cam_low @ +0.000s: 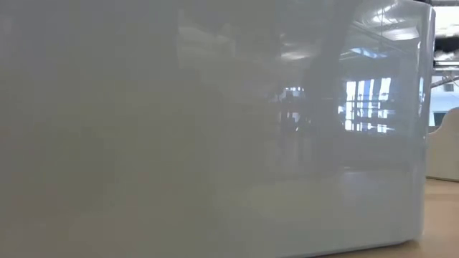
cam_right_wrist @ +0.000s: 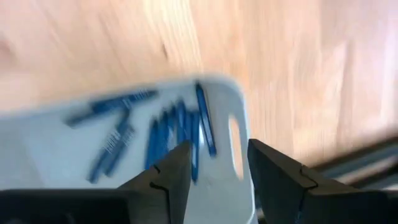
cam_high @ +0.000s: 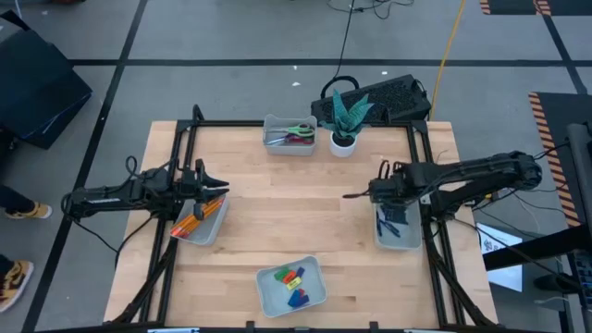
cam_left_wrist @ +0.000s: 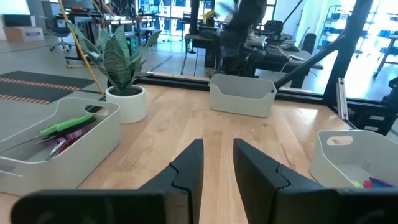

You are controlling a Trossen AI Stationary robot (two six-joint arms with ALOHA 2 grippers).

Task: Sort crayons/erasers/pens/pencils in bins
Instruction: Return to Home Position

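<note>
Overhead, the right hand (cam_high: pixel 350 196) hangs over the edge of the light-grey plastic bin (cam_high: pixel 396 242) of dark blue pens (cam_right_wrist: pixel 177 127), fingers spread and empty. Opposite, the left hand (cam_high: pixel 222 186), fingers slightly apart, hovers at the grey bin (cam_high: pixel 209 230) holding thin orange pencils (cam_high: pixel 188 223) on the wooden desk (cam_high: pixel 277 231).

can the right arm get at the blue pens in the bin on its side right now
Probably yes. The right gripper hangs over the edge of the bin, just beside the pens, its jaws open and empty, and nothing lies between them.
</note>
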